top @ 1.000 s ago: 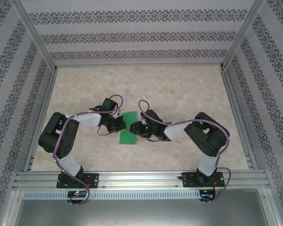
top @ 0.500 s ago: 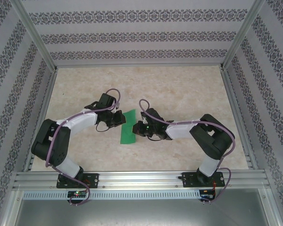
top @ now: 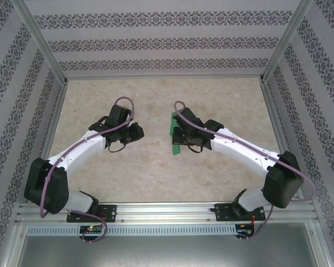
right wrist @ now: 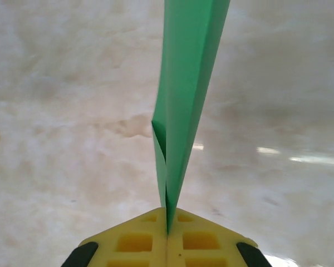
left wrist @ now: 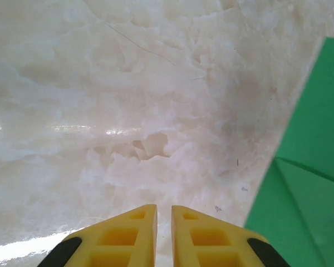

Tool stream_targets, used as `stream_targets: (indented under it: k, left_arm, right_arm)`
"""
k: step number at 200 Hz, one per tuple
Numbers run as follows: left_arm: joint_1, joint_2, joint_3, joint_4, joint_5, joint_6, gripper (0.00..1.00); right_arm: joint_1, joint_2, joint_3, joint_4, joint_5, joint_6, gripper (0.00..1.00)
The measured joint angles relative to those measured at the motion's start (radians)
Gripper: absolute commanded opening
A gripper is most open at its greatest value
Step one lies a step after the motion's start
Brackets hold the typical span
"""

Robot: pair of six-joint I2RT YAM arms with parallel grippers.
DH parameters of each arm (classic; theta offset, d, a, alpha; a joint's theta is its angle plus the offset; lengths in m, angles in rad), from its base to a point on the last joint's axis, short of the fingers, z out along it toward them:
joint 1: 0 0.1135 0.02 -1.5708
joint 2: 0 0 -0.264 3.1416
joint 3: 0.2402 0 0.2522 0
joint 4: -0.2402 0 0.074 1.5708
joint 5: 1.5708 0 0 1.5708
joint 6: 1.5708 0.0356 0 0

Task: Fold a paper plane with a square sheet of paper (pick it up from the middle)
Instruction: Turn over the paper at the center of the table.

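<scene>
- Paper (right wrist: 186,83): thin, light, limp; creased, it stands edge-up straight ahead of my right gripper (right wrist: 167,222), pinched tight there.
- Left gripper (left wrist: 163,214): jaws nearly closed, empty; paper lies to its right.
- I'd grip along the fold, where stiffest.

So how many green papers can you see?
1. The folded green paper is pinched in the right tool, lifted near the middle of the table. The left tool holds nothing. More could hide behind the arms.

I see the paper plane (top: 175,133), bright green and folded narrow, standing on edge above the marbled tabletop, layers pressed together
</scene>
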Motion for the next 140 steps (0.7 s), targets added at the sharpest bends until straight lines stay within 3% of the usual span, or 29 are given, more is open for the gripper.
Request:
stream_targets:
  k: [29, 65, 100, 140]
  left_arm:
    - [0.001, -0.011, 0.0, -0.016, -0.057, 0.0, 0.16]
    - [0.008, -0.035, 0.0, -0.04, -0.117, 0.0, 0.16]
    - [0.06, -0.11, -0.034, -0.055, -0.164, -0.009, 0.16]
    - [0.133, -0.209, -0.115, -0.079, -0.193, -0.033, 0.18]
  right_arm:
    - [0.03, 0.105, 0.218, -0.425, 0.244, 0.003, 0.04]
    - [0.116, 0.287, 0.394, -0.713, 0.441, 0.05, 0.06]
    - [0.181, 0.5, 0.48, -0.79, 0.451, 0.066, 0.1]
    - [0.211, 0.632, 0.55, -0.707, 0.332, 0.058, 0.14]
